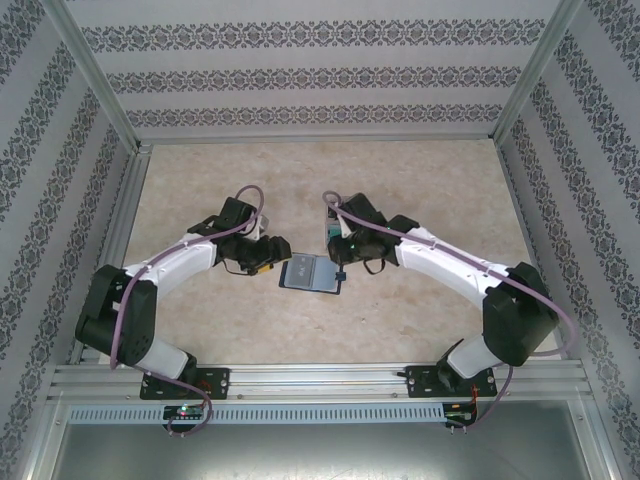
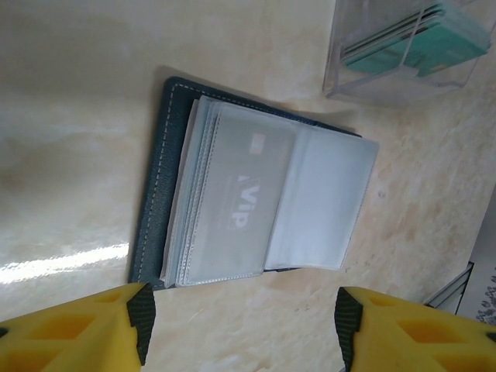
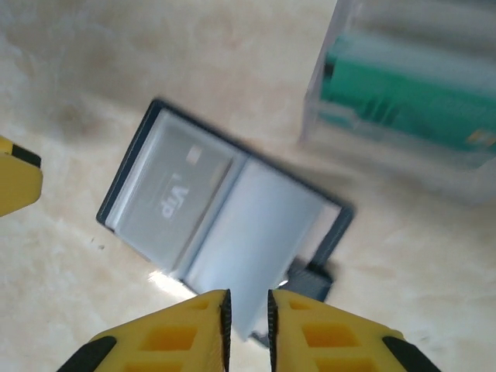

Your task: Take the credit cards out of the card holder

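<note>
I have the card holder [image 2: 151,217] open, 1 silvery card [image 2: 240,194] not yet out. My left tool [image 2: 244,322] stands apart; my right tool [image 3: 248,318] hovers empty above the holder.

Matt card holder [image 2: 152,203], glossy plastic sleeves [image 2: 325,203]

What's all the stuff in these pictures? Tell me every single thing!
card holder: one, slate-blue with clear sleeves, lying open mid-table between the grippers
VIP card: one, silvery-grey, inside a clear sleeve of the holder
clear box: one, see-through, on the table beside the holder
boxed cards: several, teal and darker, inside the box, exact count unclear
table: one, beige marbled
left gripper: one, yellow fingers, open, over the holder's edge
right gripper: one, yellow fingers, slightly open, above the holder
</note>
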`<state>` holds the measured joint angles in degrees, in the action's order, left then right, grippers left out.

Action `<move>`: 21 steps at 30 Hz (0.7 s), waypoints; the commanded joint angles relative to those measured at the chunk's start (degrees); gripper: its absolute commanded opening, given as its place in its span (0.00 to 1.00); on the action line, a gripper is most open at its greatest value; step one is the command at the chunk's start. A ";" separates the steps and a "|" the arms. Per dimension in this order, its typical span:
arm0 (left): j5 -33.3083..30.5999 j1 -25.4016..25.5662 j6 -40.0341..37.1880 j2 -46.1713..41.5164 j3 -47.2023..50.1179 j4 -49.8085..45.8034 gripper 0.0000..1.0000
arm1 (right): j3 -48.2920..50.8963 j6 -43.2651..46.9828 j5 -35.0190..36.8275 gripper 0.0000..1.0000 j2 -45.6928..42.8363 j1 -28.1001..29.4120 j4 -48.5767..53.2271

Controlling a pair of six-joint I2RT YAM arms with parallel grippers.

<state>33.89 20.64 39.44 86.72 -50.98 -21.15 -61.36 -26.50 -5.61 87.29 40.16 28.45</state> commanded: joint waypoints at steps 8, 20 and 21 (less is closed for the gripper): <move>2.26 2.99 -0.65 3.65 -1.73 3.51 0.63 | 4.43 -13.69 0.37 0.23 7.74 1.98 -3.60; 2.96 4.87 -0.51 9.62 -2.40 6.91 0.55 | 6.07 -14.63 0.08 0.21 12.64 1.94 -4.99; 2.85 4.92 -0.58 9.95 -2.44 6.91 0.56 | 6.23 -14.65 0.07 0.21 12.65 1.94 -5.11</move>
<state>36.40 24.99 39.44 95.53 -51.94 -16.05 -56.55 -39.79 -5.87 99.18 42.00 23.44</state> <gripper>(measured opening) 0.555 0.212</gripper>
